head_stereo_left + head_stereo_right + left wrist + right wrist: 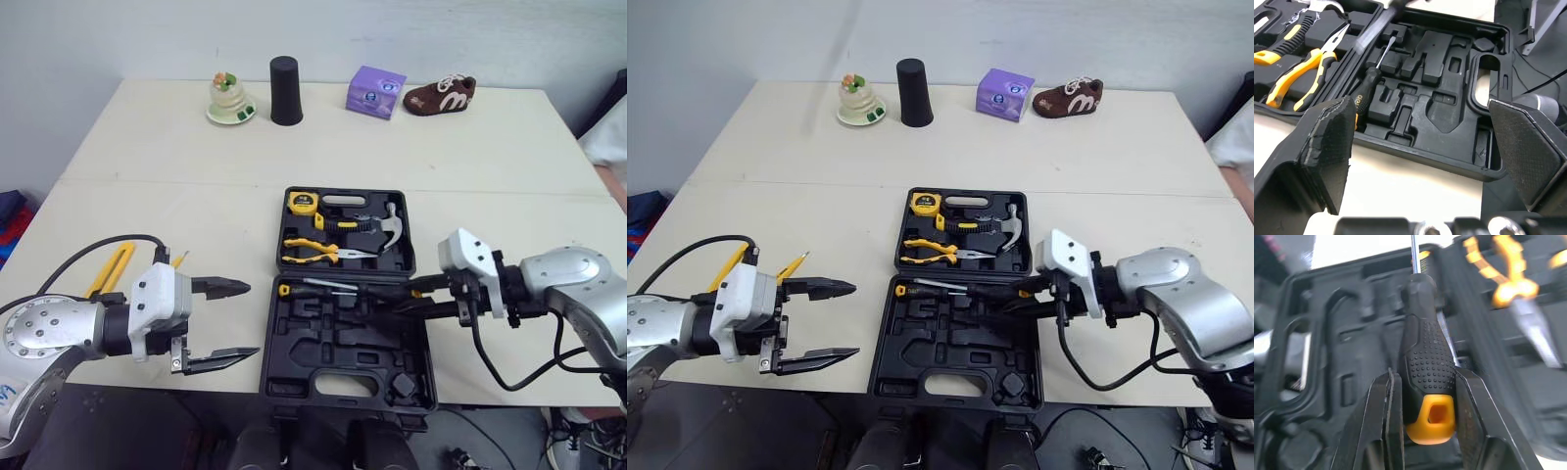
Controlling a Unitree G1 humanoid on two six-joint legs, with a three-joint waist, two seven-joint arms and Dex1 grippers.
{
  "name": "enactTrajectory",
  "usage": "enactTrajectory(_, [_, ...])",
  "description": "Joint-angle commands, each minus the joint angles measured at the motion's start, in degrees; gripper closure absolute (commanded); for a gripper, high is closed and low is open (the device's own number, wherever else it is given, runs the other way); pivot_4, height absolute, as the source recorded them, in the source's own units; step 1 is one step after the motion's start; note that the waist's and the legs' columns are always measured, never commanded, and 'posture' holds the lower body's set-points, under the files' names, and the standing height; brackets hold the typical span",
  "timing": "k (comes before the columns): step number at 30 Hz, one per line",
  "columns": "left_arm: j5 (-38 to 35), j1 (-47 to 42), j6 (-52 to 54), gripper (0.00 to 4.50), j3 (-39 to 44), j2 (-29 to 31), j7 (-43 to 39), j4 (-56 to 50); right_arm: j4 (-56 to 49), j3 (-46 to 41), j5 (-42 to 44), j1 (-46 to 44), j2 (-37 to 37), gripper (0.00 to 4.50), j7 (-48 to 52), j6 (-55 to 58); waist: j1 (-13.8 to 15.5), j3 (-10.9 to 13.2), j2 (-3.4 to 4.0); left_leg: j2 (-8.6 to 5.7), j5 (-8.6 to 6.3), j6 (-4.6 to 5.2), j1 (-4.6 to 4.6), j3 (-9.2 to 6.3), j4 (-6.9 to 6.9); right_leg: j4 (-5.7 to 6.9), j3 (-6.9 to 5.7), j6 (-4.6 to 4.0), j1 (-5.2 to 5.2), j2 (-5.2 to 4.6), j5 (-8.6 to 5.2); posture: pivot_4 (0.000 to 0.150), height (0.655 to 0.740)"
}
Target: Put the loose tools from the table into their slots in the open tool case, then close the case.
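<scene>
One screwdriver (1427, 357) is clamped by its black handle in your right gripper (421, 296), shaft pointing across the near half of the open case (343, 387), just above a second screwdriver (318, 286) lying by the hinge, so the step in hand looks like seating this one. Next you need to line it up with a free slot, lower it and let go. Your left gripper (253, 318) hangs wide open beside the case, near a yellow tool (110, 269) on the table (176, 157) that seems not yet packed
</scene>
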Motion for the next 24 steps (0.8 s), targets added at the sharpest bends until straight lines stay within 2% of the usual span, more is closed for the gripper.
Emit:
enactTrajectory(1, [0.51,2.27,-0.34,0.00,1.26,-0.93,0.92,-1.55,-2.58,3.26,-4.28,1.08,-1.49,3.56,1.65,-2.69,0.01,0.00,0.00,0.00,0.00,0.01,-0.01,0.00,0.00,0.00,0.00,0.00,-0.01,0.01,0.00,0.150,0.7400])
enactTrajectory(4, [1.61,3.24,-0.72,0.00,1.66,-1.09,1.55,-1.79,-1.91,3.10,-4.51,0.11,0.38,3.56,-0.38,-1.34,0.00,0.00,0.00,0.00,-0.01,0.01,-0.16,-0.05,0.08,0.01,-0.04,0.00,-0.10,0.00,0.00,0.150,0.7400])
enactTrajectory(24, [2.13,3.63,-1.32,0.00,0.57,-1.60,2.23,-2.19,0.46,7.69,-12.50,-2.21,1.28,3.56,-1.66,-0.57,-0.11,0.00,0.00,0.00,0.01,0.01,-0.14,-0.09,0.16,0.13,-0.08,0.00,-0.08,0.06,0.00,0.150,0.7400])
